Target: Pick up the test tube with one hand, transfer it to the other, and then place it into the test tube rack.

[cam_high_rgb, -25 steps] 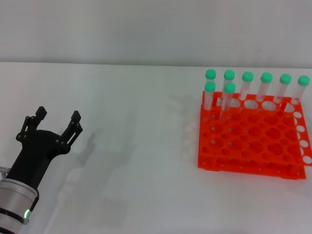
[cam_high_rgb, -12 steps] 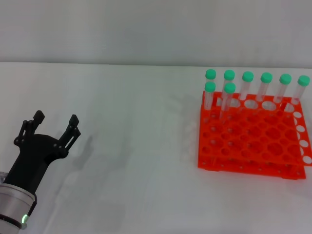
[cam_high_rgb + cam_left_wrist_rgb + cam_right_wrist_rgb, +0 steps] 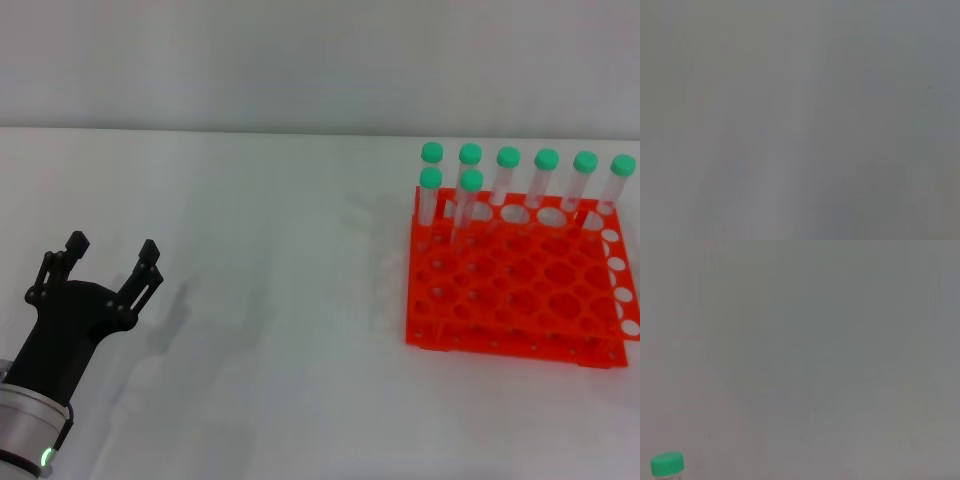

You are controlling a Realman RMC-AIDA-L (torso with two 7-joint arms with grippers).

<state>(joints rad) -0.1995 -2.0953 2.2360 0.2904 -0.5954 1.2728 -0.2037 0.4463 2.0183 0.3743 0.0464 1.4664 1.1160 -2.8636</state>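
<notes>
While eight tubes [image 3: 470, 181] stand racked (orange rack [image 3: 515, 285]) — left gripper [image 3: 112, 255] jaws spread, empty

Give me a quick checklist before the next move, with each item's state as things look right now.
1. Left gripper open and holding nothing: ok.
2. Right gripper in view: not ok, no view shows it.
3. Rack flat on the table: ok.
4. Free holes in the rack: ok, only eight tubes stand along its far side.
5. Loose tube on the table to pick up: not ok, none visible.
6. Path between left gripper and rack free of obstacles: ok.
</notes>
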